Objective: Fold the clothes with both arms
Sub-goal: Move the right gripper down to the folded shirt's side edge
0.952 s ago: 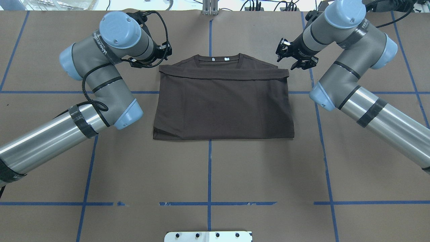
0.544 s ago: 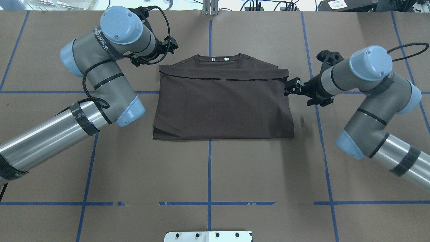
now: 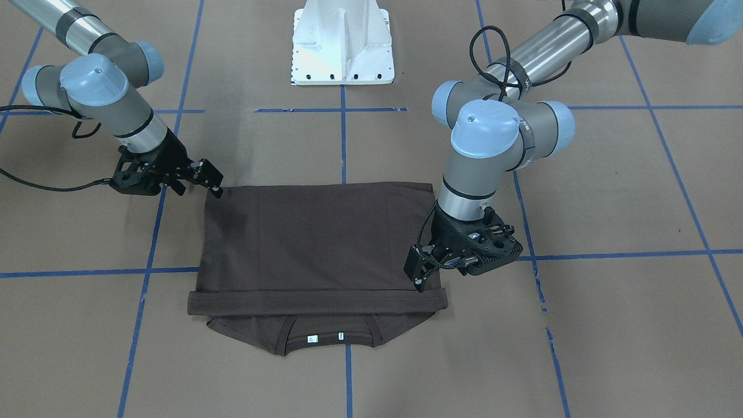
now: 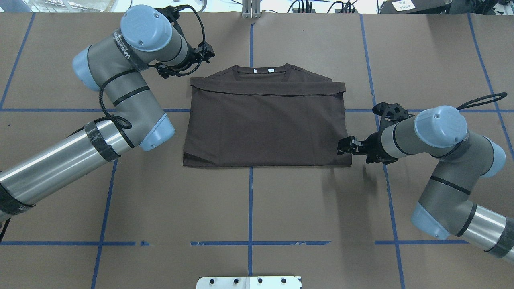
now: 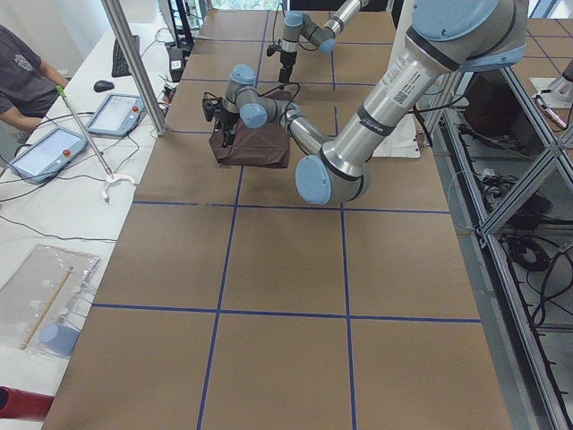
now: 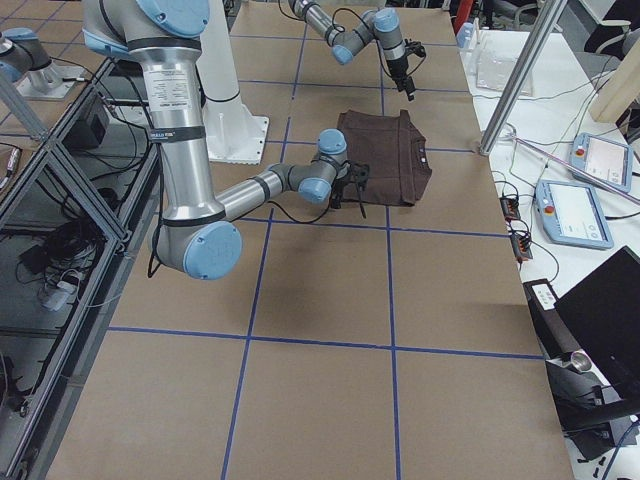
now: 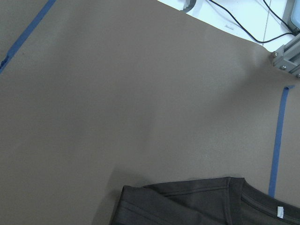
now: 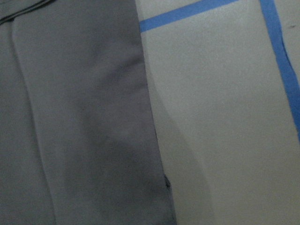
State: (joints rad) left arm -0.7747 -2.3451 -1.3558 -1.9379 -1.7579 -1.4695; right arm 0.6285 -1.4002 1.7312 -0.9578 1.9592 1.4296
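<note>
The dark brown T-shirt [image 4: 265,124] lies folded flat mid-table, its collar with white labels [image 4: 262,70] at the far edge; it also shows in the front view [image 3: 313,238]. My left gripper [image 4: 202,56] hovers just beyond the shirt's far left corner and looks open and empty; in the front view [image 3: 419,277] it is over the folded hem's end. My right gripper [image 4: 342,147] is low at the shirt's near right corner, looks open, and holds nothing; it also shows in the front view [image 3: 212,181]. The right wrist view shows the shirt's side edge [image 8: 70,117].
The table is brown paper with blue tape lines [image 4: 250,200]. The white pedestal base [image 3: 342,40] stands at the robot's side. Tablets [image 6: 575,215] and a metal post [image 5: 134,63] line the far side, where a person [image 5: 22,72] sits.
My right arm swung from beside the collar's right end down along the shirt's right edge to its near right corner. My left gripper shifted only slightly, away from the shirt's far left corner.
</note>
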